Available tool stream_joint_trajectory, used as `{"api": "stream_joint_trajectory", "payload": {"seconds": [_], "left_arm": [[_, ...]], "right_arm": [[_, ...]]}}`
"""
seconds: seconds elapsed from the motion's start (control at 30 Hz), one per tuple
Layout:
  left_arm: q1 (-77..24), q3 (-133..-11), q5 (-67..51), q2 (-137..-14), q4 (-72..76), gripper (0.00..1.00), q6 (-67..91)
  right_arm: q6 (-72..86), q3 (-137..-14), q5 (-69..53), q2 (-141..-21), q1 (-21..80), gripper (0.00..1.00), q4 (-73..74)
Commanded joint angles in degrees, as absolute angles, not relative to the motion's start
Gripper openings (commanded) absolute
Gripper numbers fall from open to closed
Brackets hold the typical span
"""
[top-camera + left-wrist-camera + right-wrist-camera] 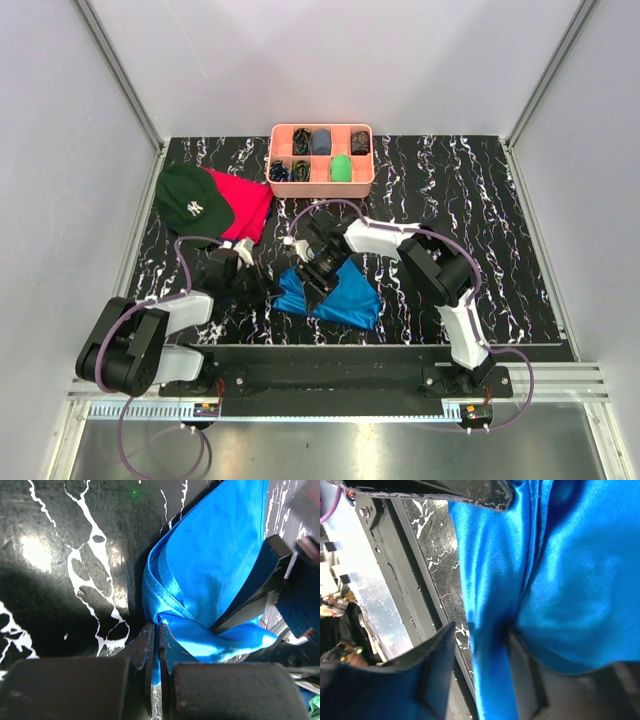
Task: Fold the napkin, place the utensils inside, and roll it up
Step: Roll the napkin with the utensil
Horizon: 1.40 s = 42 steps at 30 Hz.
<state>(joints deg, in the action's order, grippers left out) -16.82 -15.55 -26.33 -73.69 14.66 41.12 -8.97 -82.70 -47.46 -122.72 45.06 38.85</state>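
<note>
One napkin [345,300] lay on the black marbled table [480,190], bunched near the front edge between the two arms. Two grippers met at it. At the back stood one pink tray [322,186]; one dark green cap [190,200] rested on one red cloth [248,205] at the left.

From above, the left gripper [272,290] reached the napkin's left edge and the right gripper [318,278] hung over its upper left part, but neither pair of jaws could be read there. The left wrist camera settled the first: the left gripper [156,630] was clamped tight on a folded ridge of the napkin [215,555], with one dark finger of the other arm pressed onto the cloth beyond. The right wrist camera showed the right gripper [480,640] with its jaws parted, a fold of napkin [570,580] between them and marbled table showing beside one finger.
</note>
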Motion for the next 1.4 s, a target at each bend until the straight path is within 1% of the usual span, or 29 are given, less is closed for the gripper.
{"api": "stream_joint_trajectory", "payload": {"seconds": [0.0,0.13,0.23,0.27,0.3,0.33,0.37,0.4,0.53,0.63,0.77,0.9,0.93,1.0,1.03,1.13,1.17,1.27,1.3,1.37], "left_arm": [[-16.8,-18.5,-24.3,-76.2,7.5,0.0,38.1],[-16.8,-20.7,-23.5,-77.2,3.7,0.0,37.5],[-16.6,-23.6,-22.1,-78.0,-1.3,0.0,35.8],[-16.6,-24.8,-22.0,-78.7,-3.1,0.0,35.7],[-16.4,-25.0,-22.6,-79.1,-3.3,0.0,35.8],[-16.3,-25.3,-23.1,-79.3,-3.3,0.0,35.9],[-16.3,-25.8,-23.6,-80.1,-3.3,0.0,36.2],[-16.3,-26.0,-24.5,-80.3,-3.5,0.0,36.2],[-16.0,-27.3,-25.1,-81.3,-5.1,0.0,35.8],[-15.8,-27.9,-25.5,-81.5,-5.7,0.0,35.7],[-15.7,-27.9,-26.0,-81.7,-5.5,0.0,35.9],[-15.7,-27.8,-26.6,-81.1,-5.4,0.0,35.9],[-15.7,-27.8,-26.8,-80.9,-5.3,0.0,35.8],[-15.7,-27.8,-27.0,-80.5,-5.1,0.0,35.8],[-15.7,-27.9,-27.0,-80.3,-5.2,0.0,35.8],[-15.7,-27.8,-27.5,-80.0,-4.7,0.0,35.6],[-15.7,-27.7,-27.6,-79.9,-4.7,0.03,35.6],[-15.7,-27.7,-27.7,-78.6,-4.0,0.11,35.8],[-15.6,-27.7,-27.1,-77.9,-4.1,0.21,35.9],[-15.5,-27.9,-26.0,-75.4,-4.7,0.3,35.9]], "right_arm": [[-9.1,-82.9,-36.0,-117.8,44.0,0.62,37.4],[-7.2,-79.6,-30.5,-110.4,44.6,0.7,33.4],[-6.5,-71.8,-23.0,-103.5,46.8,0.73,27.4],[-6.6,-70.1,-17.9,-100.3,48.0,0.74,25.7],[-7.3,-68.4,-14.9,-99.0,50.7,0.75,22.7],[-7.8,-65.4,-9.4,-97.8,52.5,0.75,21.4],[-8.1,-64.1,-6.8,-96.0,54.0,0.76,20.1],[-8.5,-63.0,-4.9,-95.5,56.9,0.76,18.3],[-8.6,-58.9,3.0,-93.9,61.6,0.77,14.6],[-9.3,-58.4,3.7,-94.7,63.5,0.77,13.1],[-10.4,-59.1,4.2,-98.8,63.8,0.76,12.9],[-11.2,-59.9,3.8,-101.5,63.8,0.7,12.9],[-11.1,-60.2,4.4,-101.9,63.8,0.64,13.1],[-11.0,-60.4,4.5,-103.1,63.8,0.57,13.6],[-10.9,-60.7,4.1,-103.4,63.7,0.52,14.0],[-10.2,-61.7,0.7,-104.7,62.8,0.47,16.1],[-10.0,-62.0,-0.3,-105.2,62.4,0.43,16.5],[-8.8,-62.7,-7.7,-106.0,60.6,0.36,19.0],[-8.7,-62.8,-9.3,-106.3,60.3,0.35,19.4],[-8.4,-63.0,-14.3,-106.9,59.2,0.32,20.3]]}}
